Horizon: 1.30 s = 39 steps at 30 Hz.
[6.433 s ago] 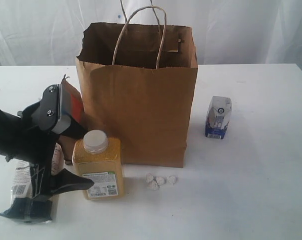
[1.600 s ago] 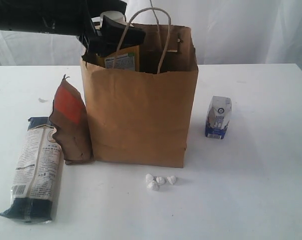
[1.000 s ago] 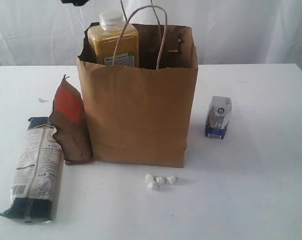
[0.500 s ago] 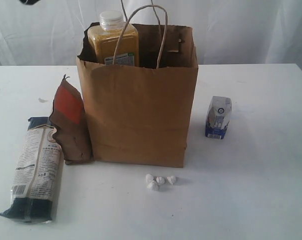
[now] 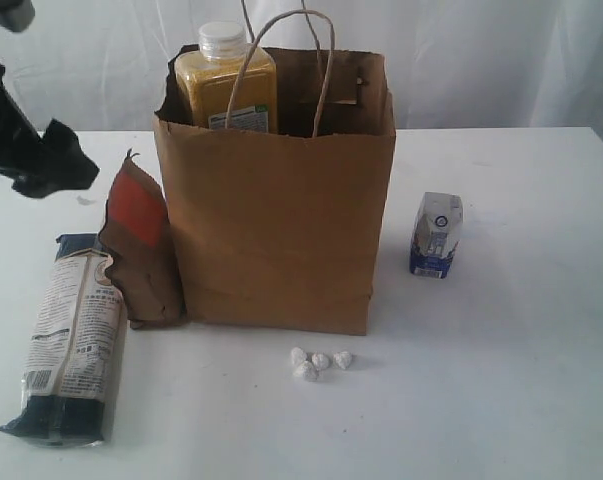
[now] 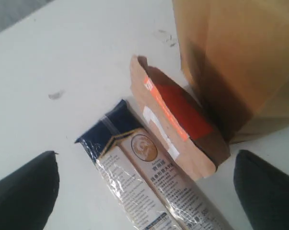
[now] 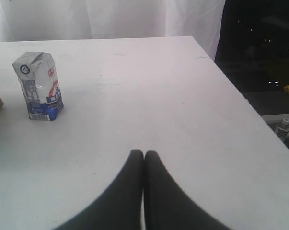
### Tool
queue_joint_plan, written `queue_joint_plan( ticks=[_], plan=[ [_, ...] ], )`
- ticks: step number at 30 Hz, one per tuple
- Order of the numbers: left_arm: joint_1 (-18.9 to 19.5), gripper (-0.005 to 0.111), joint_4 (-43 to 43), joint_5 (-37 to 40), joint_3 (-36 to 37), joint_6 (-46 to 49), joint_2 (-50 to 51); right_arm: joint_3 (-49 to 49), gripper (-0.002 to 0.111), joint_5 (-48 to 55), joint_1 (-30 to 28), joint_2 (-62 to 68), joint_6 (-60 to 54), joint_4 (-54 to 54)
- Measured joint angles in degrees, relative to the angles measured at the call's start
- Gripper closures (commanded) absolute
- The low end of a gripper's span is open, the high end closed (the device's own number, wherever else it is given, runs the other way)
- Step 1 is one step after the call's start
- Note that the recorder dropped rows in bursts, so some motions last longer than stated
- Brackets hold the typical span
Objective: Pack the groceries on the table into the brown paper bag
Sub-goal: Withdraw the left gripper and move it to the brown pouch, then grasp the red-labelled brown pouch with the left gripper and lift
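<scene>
Left gripper [image 6: 145, 157]: back at the exterior view's upper left, having been nearly out of that frame a moment earlier; fingers spread wide, empty, hovering over the packet and pouch.
Right gripper [image 7: 144, 158]: fingers pressed together, holding nothing, well above bare table [image 5: 511, 380].
Brown paper bag [image 5: 281, 230]: upright mid-table, mouth open, handles raised.
Yellow-grain bottle [image 5: 226, 85]: inside the bag at its left side, cap and shoulders above the rim; position unchanged since its release.
Long noodle packet [image 5: 76, 330]: flat on the table left of the bag, touching the pouch. Probably light, with slick crinkly film and brittle contents; best taken across its narrow width near the middle, with a gentle squeeze.
Brown-red pouch [image 5: 141, 250]: propped at the bag's left wall. Looks soft and likely to buckle; grip the body, not the ragged top.
Small blue-white carton [image 5: 436, 235]: upright, right of the bag. Looks stiff and light; take it across its flat sides.
Tiny white lumps [image 5: 319, 363]: clustered in front of the bag; probably awkward to pinch and apt to roll.
</scene>
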Motion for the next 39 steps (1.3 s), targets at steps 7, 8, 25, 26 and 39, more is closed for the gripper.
queue_joint_plan(
  ticks=[7,8,25,26,39],
  plan=[
    [0.0,0.010,0.0,-7.7,7.1,-7.4,1.7,0.0,0.108,0.0,0.0,0.0,0.0,0.0],
    [0.0,0.010,0.0,-8.2,7.4,-8.2,1.8,0.0,0.108,0.0,0.0,0.0,0.0,0.0],
    [0.0,0.010,-3.2,-16.1,8.3,-13.3,8.9,0.0,0.108,0.0,0.0,0.0,0.0,0.0],
    [0.0,0.010,-3.3,-16.3,8.3,-13.3,9.4,0.0,0.108,0.0,0.0,0.0,0.0,0.0],
    [0.0,0.010,-3.6,-19.3,8.3,-13.3,13.9,0.0,0.108,0.0,0.0,0.0,0.0,0.0]
  ],
)
